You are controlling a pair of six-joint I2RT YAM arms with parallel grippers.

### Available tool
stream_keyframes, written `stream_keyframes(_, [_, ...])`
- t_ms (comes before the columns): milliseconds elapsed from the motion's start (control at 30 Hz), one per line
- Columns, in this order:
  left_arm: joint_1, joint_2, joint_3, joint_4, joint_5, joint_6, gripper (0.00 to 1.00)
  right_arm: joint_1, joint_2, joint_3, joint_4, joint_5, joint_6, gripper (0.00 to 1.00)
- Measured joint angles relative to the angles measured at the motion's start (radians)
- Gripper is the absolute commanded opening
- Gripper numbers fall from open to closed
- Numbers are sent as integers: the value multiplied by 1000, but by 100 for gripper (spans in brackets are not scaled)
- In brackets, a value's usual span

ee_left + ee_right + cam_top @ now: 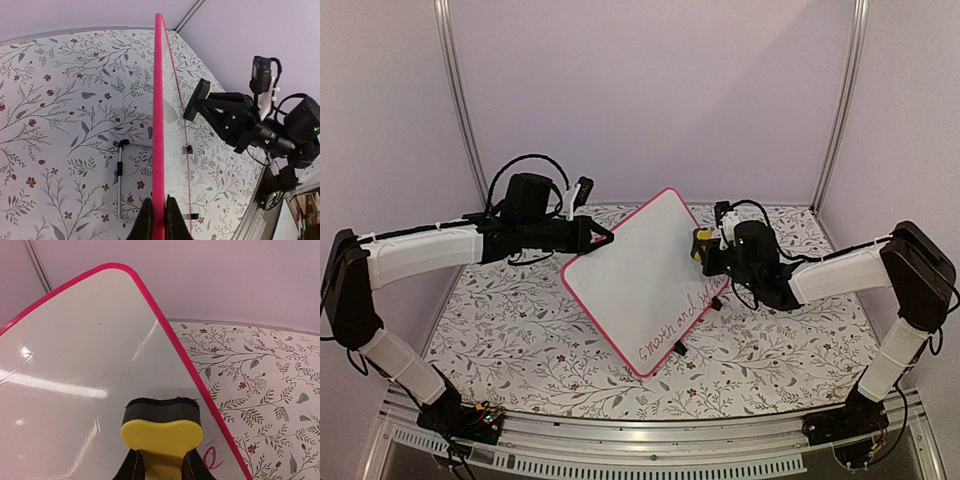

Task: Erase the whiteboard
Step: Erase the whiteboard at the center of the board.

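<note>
Floral table point(520, 340): 1 whiteboard point(640, 280), 1 yellow eraser point(162, 435)

whiteboard point(645, 285) held up, left end effector point(604, 237) at its left edge, eraser point(701, 245) right

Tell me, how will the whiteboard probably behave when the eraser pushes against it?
Probably stiff: the whiteboard looks straight edge-on. It may swivel or slip, since the left fingers pinch only one edge of its thin frame. Its glossy face shows reflections, so the yellow eraser should glide easily.
</note>
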Motion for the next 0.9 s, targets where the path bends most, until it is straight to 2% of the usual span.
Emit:
stream_keyframes(200, [0, 0, 0, 0, 1, 0, 0, 0, 35, 62, -11, 8, -26, 15])
stream_keyframes(400, [0, 0, 0, -1, -1, -1, 0, -2, 45, 57, -6, 8, -31, 15])
stream_keyframes(700, [0, 0, 0, -3, -5, -9, 0, -15, 42, -91, 73, 8, -27, 14])
stream_keyframes(900, [0, 0, 0, -3, -4, -9, 0, -20, 41, -107, 84, 8, -26, 15])
